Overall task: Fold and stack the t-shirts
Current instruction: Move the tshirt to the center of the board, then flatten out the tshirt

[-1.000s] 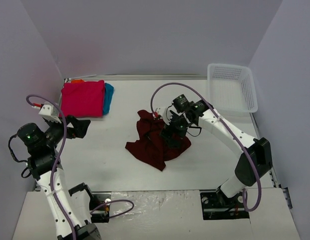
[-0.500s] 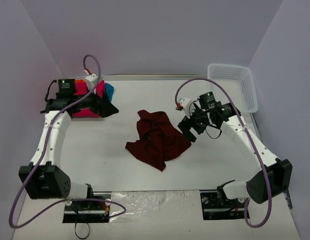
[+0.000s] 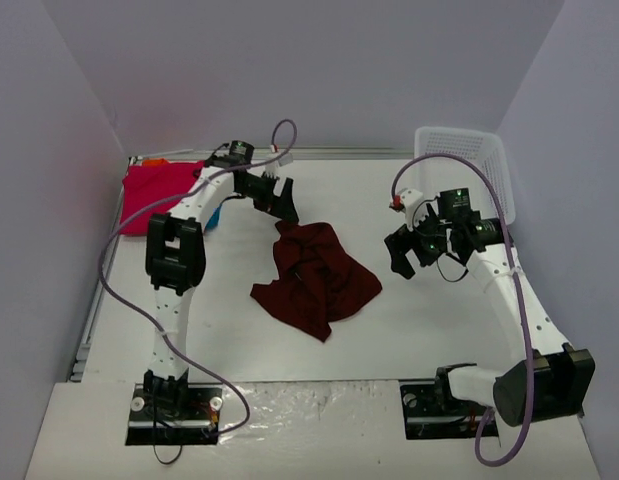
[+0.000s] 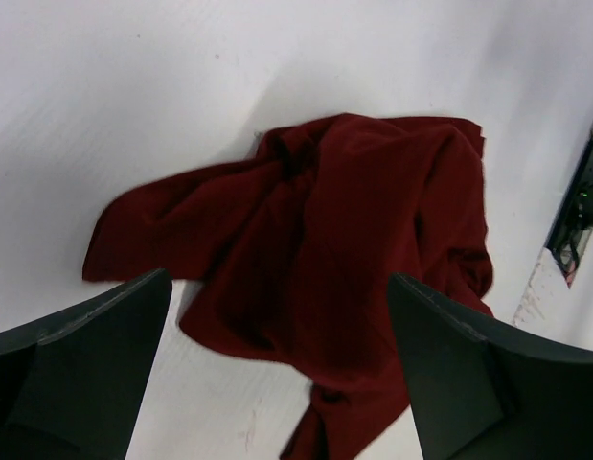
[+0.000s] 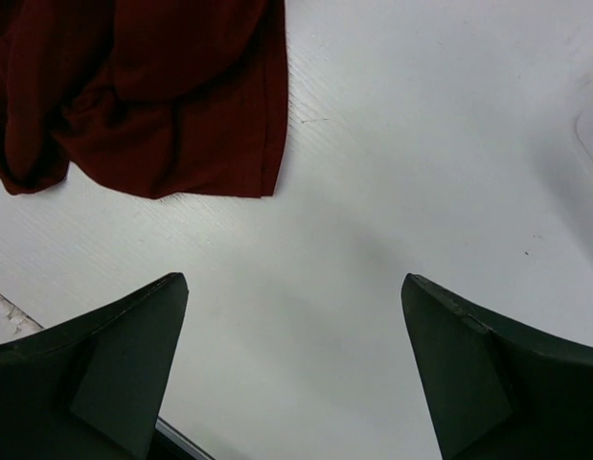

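A dark maroon t-shirt [image 3: 314, 275] lies crumpled in the middle of the table. It also shows in the left wrist view [image 4: 315, 259] and at the top left of the right wrist view [image 5: 152, 96]. A folded bright pink t-shirt [image 3: 154, 195] lies at the back left on a teal one [image 3: 215, 210], with an orange edge [image 3: 154, 161] behind. My left gripper [image 3: 281, 203] is open and empty, above the maroon shirt's far edge [image 4: 286, 374]. My right gripper [image 3: 407, 255] is open and empty over bare table to the shirt's right [image 5: 291, 374].
A white mesh basket [image 3: 464, 175] stands at the back right. Grey walls close in the table on the left, back and right. The arm bases sit at the near edge.
My left arm has swung from the pink stack to above the maroon shirt's far edge. My right gripper has pulled back to the right, away from the shirt.
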Robot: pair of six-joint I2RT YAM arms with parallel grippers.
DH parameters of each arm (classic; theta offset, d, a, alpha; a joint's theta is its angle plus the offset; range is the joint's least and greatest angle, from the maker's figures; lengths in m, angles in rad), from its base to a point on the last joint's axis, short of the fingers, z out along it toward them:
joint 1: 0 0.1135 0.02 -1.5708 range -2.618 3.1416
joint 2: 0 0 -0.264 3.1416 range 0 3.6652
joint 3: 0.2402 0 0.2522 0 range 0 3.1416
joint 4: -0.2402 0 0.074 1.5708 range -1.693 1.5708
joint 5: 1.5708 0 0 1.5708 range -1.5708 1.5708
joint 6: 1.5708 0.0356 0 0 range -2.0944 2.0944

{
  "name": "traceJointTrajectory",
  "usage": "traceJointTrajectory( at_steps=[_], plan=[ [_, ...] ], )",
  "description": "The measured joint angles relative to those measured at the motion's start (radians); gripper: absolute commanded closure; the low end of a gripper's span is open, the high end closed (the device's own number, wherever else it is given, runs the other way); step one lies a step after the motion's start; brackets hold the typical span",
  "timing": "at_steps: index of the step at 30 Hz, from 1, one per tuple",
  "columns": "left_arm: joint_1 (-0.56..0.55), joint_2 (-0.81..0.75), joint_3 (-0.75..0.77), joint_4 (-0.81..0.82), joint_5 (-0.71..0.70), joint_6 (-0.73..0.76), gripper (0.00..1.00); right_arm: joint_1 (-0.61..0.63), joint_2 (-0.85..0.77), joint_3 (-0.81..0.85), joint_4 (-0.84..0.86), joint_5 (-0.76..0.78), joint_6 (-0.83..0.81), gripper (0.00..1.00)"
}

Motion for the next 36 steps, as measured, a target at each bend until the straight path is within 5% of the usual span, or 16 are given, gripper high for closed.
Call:
traceJointTrajectory(
  at_steps=[6,16,30,34,35,36],
  plan=[
    [-0.061,0.161,0.151,-0.034,-0.105,-0.045,0.06,-0.046,-0.002,-0.005,0.007,-0.028,0.003,0.09],
    [-0.043,0.201,0.211,-0.069,-0.332,-0.118,0.06,-0.085,-0.002,-0.037,0.025,-0.083,0.002,0.06],
    [-0.058,0.24,0.233,-0.139,-0.362,-0.077,0.01,-0.091,-0.002,-0.048,0.042,-0.099,0.002,0.09],
    [-0.07,0.245,0.233,-0.15,-0.353,-0.066,0.36,-0.085,0.002,-0.045,0.034,-0.139,-0.002,0.23],
    [-0.072,0.247,0.233,-0.152,-0.349,-0.064,0.54,-0.074,0.01,-0.034,0.018,-0.147,-0.003,0.28],
    [-0.073,0.25,0.233,-0.153,-0.346,-0.063,0.61,-0.054,0.026,-0.014,0.002,-0.148,-0.005,0.31]
  ],
)
